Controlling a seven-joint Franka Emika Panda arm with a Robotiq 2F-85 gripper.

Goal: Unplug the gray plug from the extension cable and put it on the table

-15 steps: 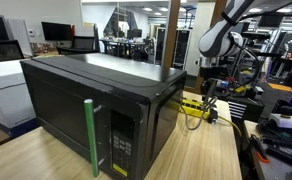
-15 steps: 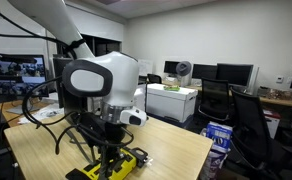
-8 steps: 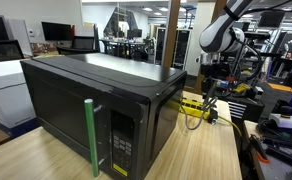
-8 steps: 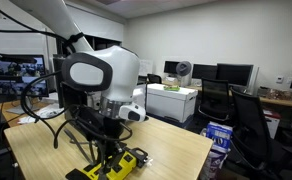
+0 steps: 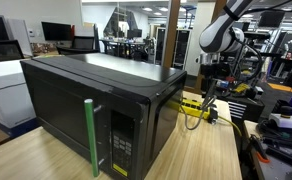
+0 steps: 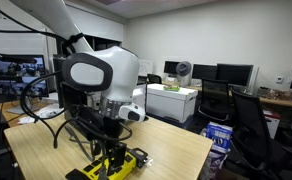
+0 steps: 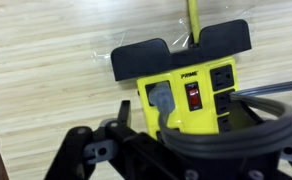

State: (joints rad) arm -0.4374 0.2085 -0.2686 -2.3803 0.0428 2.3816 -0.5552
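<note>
From the wrist, the gripper (image 7: 151, 128) sits low over the yellow power strip (image 7: 191, 100), its dark linkage filling the bottom of the view. The gray plug (image 7: 158, 100) is seated in the strip's face, at 12 o'clock from the gripper and just beside the red switch (image 7: 194, 96). One finger seems to rise at the plug's 9 o'clock side, but a loop of black cord (image 7: 236, 130) covers the other side, though the jaws are spread and not pinching the plug.

Against a second ago the gripper has risen a little. A full second ago the jaws were much closer together, so the gripper has since opened. My reading is that the open gripper is backing away from the strip; the plug is not yet out.

For room, the table (image 7: 46, 60) lies bare from 9 to 11 o'clock of the strip, a fair spot to lay the plug. Farther out, in an exterior view, the microwave (image 5: 96, 100) stands close at the strip's 9 o'clock and the table edge runs at 3 o'clock, so a straight lift looks safer than a sideways swing. In an exterior view, open wood (image 6: 171, 150) spreads toward 3 o'clock of the gripper.
</note>
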